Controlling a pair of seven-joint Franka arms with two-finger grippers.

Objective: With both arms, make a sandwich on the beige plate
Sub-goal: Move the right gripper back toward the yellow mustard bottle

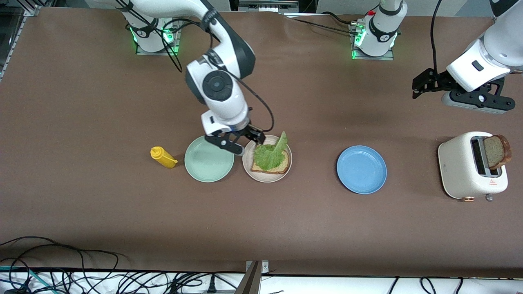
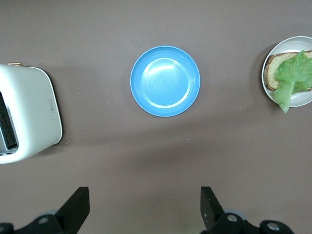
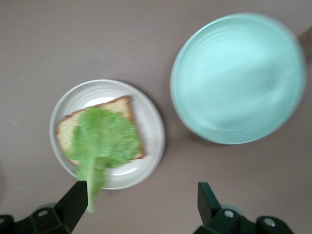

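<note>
While the left gripper (image 1: 419,86) is waiting wide open and empty, the right gripper (image 1: 241,143) is hovering spread, holding nothing, over the beige plate (image 1: 267,176), where lettuce (image 1: 269,154) is lying on a bread slice (image 1: 280,167).

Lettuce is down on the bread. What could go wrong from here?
1. The lettuce leaf overhangs the bread slice and the beige plate rim; it may slide off.
2. The second slice stands tilted in the toaster; the open left end effector, over bare table, may grip it badly.
</note>
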